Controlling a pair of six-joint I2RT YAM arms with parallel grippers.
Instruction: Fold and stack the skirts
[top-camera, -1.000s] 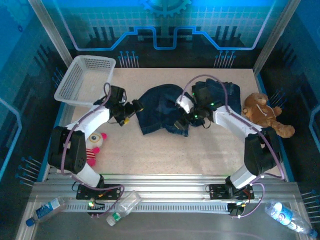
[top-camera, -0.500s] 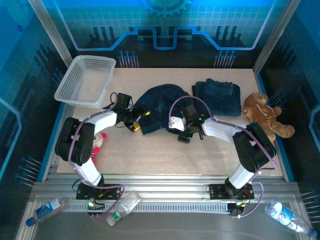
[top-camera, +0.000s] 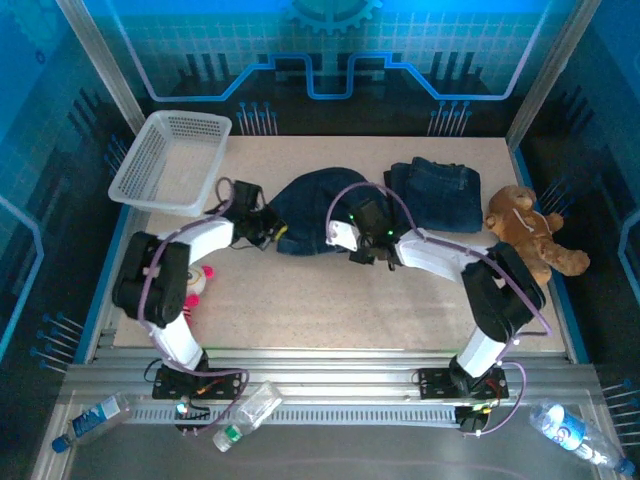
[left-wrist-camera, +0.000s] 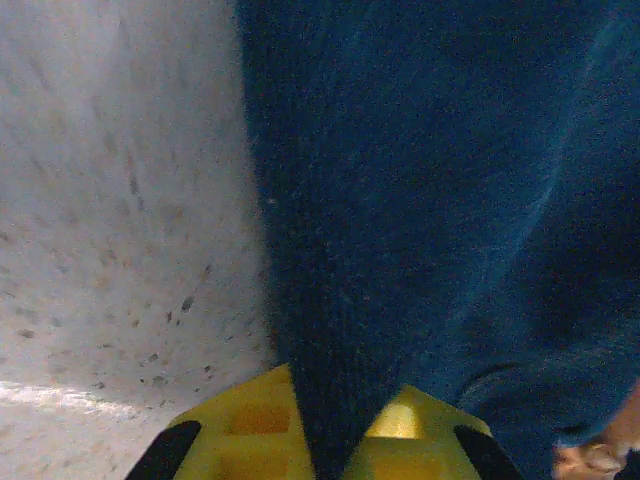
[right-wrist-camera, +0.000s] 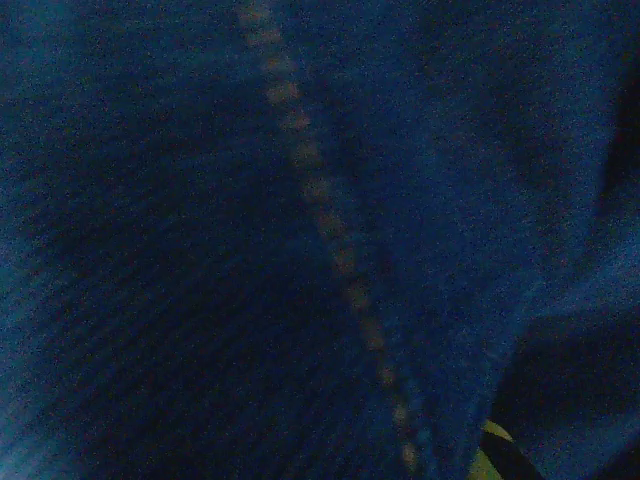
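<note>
where the top camera looks down, your left gripper (top-camera: 270, 232) sits at the left edge of the loose denim skirt (top-camera: 310, 200) mid-table and your right gripper (top-camera: 365, 248) at its right edge. a folded denim skirt (top-camera: 440, 195) lies beside it.

in your left wrist view, the yellow fingers (left-wrist-camera: 250, 435) pinch a ridge of the loose denim skirt.

in your right wrist view, denim crowds the lens, and you cannot tell how those fingers stand.

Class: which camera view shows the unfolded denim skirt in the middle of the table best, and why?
Top external: the denim skirt shows nearly whole, shape and place. Left wrist gives one fold pinched between yellow fingers; right wrist, close-up cloth with a stitched seam.
</note>
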